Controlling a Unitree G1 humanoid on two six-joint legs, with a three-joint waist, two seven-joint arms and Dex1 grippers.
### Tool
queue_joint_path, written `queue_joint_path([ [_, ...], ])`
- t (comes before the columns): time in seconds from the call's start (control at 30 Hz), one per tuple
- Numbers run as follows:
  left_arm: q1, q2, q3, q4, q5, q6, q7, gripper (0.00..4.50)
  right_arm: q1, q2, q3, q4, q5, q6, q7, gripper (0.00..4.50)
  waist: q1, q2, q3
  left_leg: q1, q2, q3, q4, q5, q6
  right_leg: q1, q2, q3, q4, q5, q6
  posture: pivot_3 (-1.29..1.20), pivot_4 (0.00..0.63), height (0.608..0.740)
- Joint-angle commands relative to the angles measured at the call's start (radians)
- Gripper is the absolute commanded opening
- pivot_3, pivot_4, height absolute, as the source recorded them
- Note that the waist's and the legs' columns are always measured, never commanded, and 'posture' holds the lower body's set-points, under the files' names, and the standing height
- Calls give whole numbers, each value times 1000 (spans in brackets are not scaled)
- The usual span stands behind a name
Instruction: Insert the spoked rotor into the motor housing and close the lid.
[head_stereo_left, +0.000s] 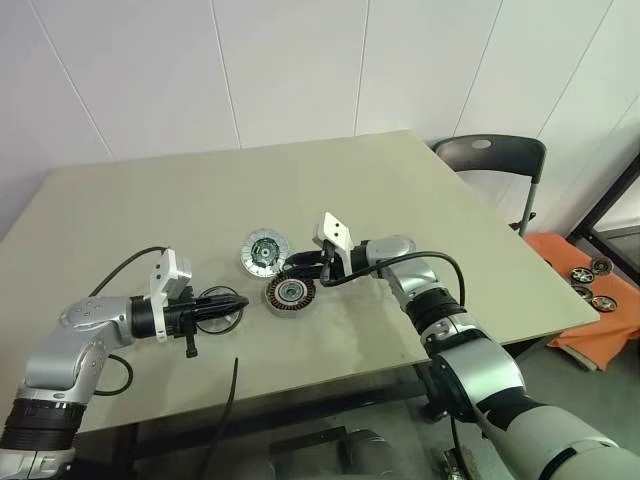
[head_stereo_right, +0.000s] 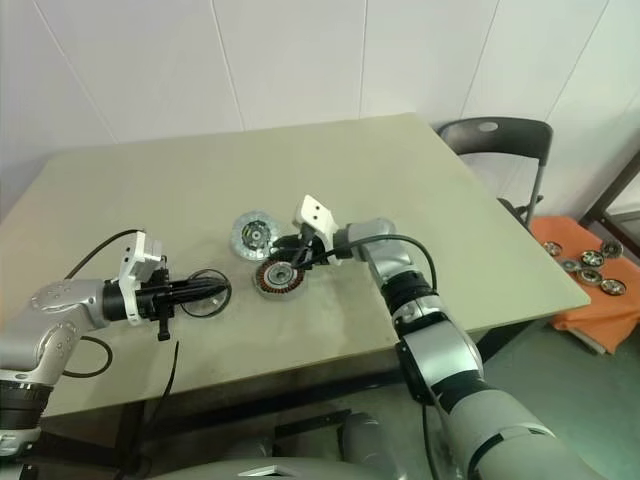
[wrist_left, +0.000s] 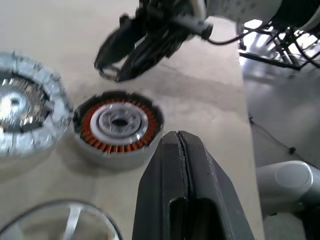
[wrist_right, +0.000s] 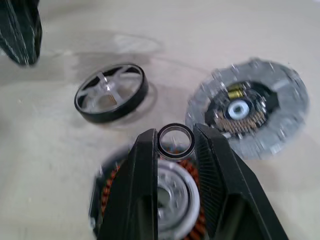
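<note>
the motor housing (head_stereo_left: 289, 293) sits on the desk (head_stereo_left: 450, 220). the lid (head_stereo_left: 266, 251) lies just beside it; the spoked rotor (head_stereo_left: 218, 303) lies near its other side, at the left gripper (head_stereo_left: 238, 301), fingers fully closed and empty. the right gripper (wrist_right: 176, 141) hovers over the housing, fingers part-open, pinching a small black ring (wrist_right: 176, 141). the rotor looks light, thin and rigid; grip it across the black rim, not the spokes.

The left gripper (wrist_left: 183, 145) is hovering with its fingers (wrist_left: 165, 195) pressed together just beside the motor housing (wrist_left: 118, 127), which is lying flat on the tabletop (wrist_left: 210, 100). The lid (wrist_left: 27, 111) is sitting beside it, the spoked rotor (wrist_left: 65, 222) nearer, while the right gripper (wrist_left: 115, 70) is hanging beyond.
</note>
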Motion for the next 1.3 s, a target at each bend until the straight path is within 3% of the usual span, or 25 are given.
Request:
queue_joint_path([
  [0.03, 2, 4, 36, -27, -4, -23, 6, 0, -30, 6, 6, 23, -4, -33, -1, 686, 2, 0, 0, 0, 0, 0, 0, 0, 0, 0, 0, 0, 0, 0, 0, 0, 0, 740],
  [0.67, -1, -16, 25, -53, -9, -11, 33, 0, -10, 45, 48, 99, -49, -37, -13, 686, -1, 0, 0, 0, 0, 0, 1, 0, 0, 0, 0, 0, 1, -1, 0, 0, 0, 740],
  [1.3, 8, -15, 31, -74, -18, 4, 40, 0, -11, 16, 53, 201, -103, -93, -60, 686, -2, 0, 0, 1, 0, 0, 1, 0, 0, 2, 0, 0, 1, -1, 1, 0, 0, 740],
])
